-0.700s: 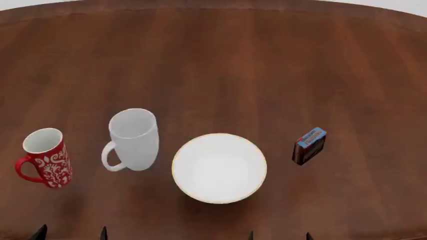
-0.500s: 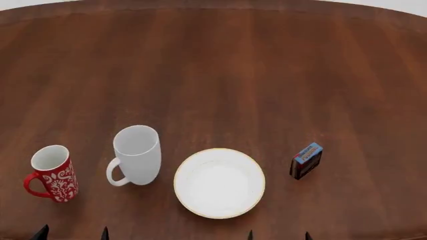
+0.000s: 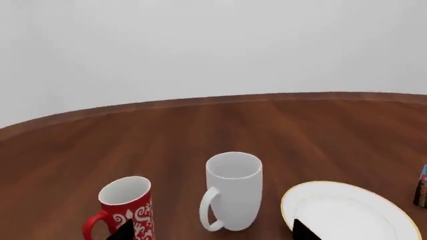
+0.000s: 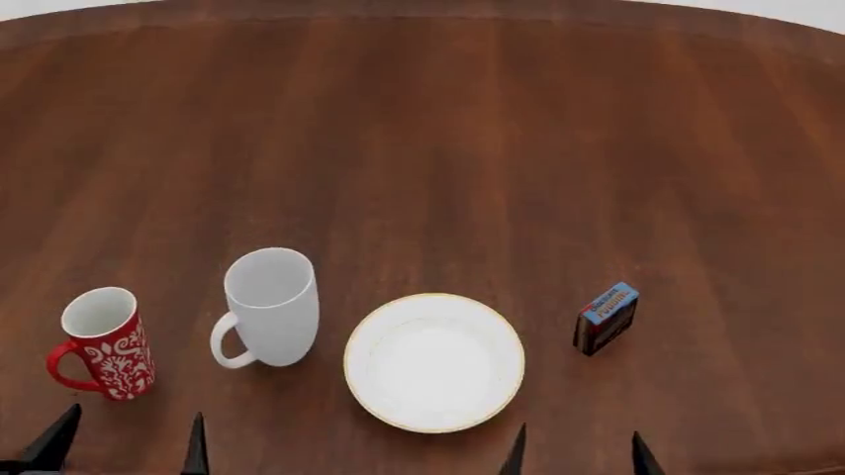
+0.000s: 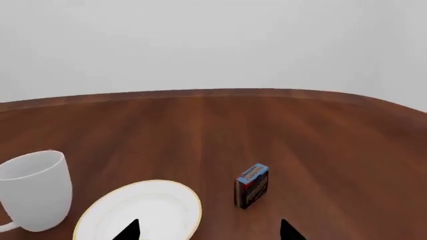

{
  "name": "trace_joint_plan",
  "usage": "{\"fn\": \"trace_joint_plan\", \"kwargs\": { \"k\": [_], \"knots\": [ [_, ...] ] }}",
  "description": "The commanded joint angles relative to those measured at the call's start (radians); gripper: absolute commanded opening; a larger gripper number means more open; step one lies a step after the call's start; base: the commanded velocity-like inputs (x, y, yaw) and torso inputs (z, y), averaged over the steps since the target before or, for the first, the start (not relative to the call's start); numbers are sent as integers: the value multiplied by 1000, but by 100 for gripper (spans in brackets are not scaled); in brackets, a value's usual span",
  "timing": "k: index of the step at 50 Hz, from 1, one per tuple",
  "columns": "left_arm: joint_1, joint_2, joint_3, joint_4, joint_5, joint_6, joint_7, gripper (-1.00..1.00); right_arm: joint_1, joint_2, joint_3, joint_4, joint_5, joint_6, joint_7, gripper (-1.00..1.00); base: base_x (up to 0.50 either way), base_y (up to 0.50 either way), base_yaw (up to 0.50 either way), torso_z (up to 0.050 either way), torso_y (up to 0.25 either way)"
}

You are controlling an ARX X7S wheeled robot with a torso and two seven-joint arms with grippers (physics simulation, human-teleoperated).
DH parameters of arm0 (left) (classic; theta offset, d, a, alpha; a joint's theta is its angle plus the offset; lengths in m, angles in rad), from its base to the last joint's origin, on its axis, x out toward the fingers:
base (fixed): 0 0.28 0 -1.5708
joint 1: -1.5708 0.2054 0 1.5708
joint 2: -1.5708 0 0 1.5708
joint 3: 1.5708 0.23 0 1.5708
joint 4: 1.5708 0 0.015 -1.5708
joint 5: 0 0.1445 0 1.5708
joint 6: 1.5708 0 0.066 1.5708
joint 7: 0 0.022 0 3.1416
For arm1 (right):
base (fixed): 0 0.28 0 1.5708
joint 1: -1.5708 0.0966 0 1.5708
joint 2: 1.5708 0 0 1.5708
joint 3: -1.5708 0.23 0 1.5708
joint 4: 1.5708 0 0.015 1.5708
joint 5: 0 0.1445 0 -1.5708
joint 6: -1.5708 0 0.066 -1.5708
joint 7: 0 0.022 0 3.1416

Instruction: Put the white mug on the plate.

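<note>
Tall glossy white mug (image 4: 271, 306) stands upright near the counter's (image 4: 462, 148) front edge, just beside the round gold-rimmed white plate (image 4: 434, 361), not on it. Both grippers' jaws spread, empty.

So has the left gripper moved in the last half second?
Yes. In the head view the left gripper fingertips reach further up the table toward the red mug and white mug, which sit where they were.
</note>
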Motion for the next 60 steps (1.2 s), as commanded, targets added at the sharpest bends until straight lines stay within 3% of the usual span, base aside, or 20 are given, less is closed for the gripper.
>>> {"fn": "trace_joint_plan", "kwargs": {
  "k": [1, 11, 22, 28, 31, 45, 60],
  "knots": [
    [-132, -65, 28, 260, 54, -239, -9, 100, 117, 47, 2, -185, 38, 169, 27, 100, 0, 0, 0, 0, 0],
    [-371, -95, 29, 535, 56, -567, 37, 100, 347, 119, 9, -463, 66, 477, 46, 100, 0, 0, 0, 0, 0],
    [-492, -112, 26, 585, 47, -675, 54, 100, 487, 155, 51, -555, 106, 638, 58, 100, 0, 0, 0, 0, 0],
    [-511, -113, 11, 575, 39, -671, 51, 100, 509, 146, 97, -527, 150, 641, 48, 100, 0, 0, 0, 0, 0],
    [-459, -112, 4, 516, 39, -564, 40, 100, 508, 149, 92, -534, 146, 643, 53, 100, 0, 0, 0, 0, 0],
    [-464, -121, 9, 494, 37, -545, 31, 100, 541, 166, 62, -542, 133, 676, 71, 100, 0, 11, 0, 0, 0],
    [-465, -126, 14, 485, 25, -538, 26, 100, 536, 165, 55, -520, 143, 661, 71, 100, 0, 310, 0, 0, 0]
  ]
}}
